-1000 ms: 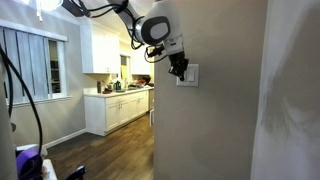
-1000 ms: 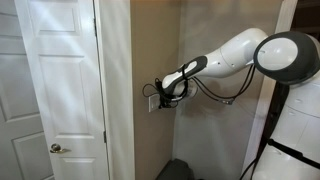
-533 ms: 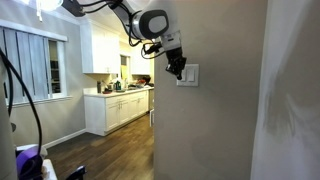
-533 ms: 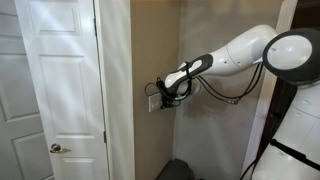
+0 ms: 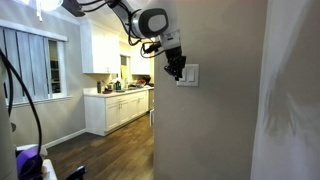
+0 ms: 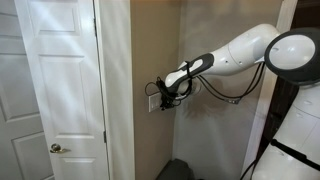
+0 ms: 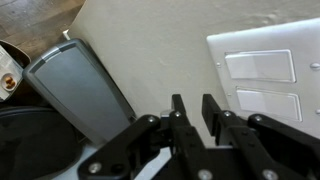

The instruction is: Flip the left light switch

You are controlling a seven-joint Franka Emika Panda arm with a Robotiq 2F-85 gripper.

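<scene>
Two rockers point(image 7: 260, 66) are seen in the wall plate point(image 7: 300, 38) in the wrist view. They are stacked one over the other because that picture is turned sideways, and which one is the left light switch cannot be told there. In an exterior view the left light switch point(image 5: 185, 80) is taken to be the plate's half nearer the wall corner. It is partly covered by the end effector point(image 5: 177, 70), held at the plate's upper corner on that side.

End effector: fingers point(image 7: 180, 115) partly open, nothing gripped. Contact with the plate cannot be confirmed. In the wrist view the tips are seen just off the plate's edge, over bare wall.

Step judged: tips drawn back off the switch, fingers opened. The next move is judged to call for a small shift onto the plate's left half, then a short press into the wall, without the other half being caught.

Views compared: rocker outlines are given best by the wrist view. The arm point(image 6: 235, 55) is shown side-on in an exterior view, reaching toward the plate, with a white door point(image 6: 60, 80) beyond the plate. Kitchen cabinets point(image 5: 118, 108) past the corner are shown only where the plate is faced.
</scene>
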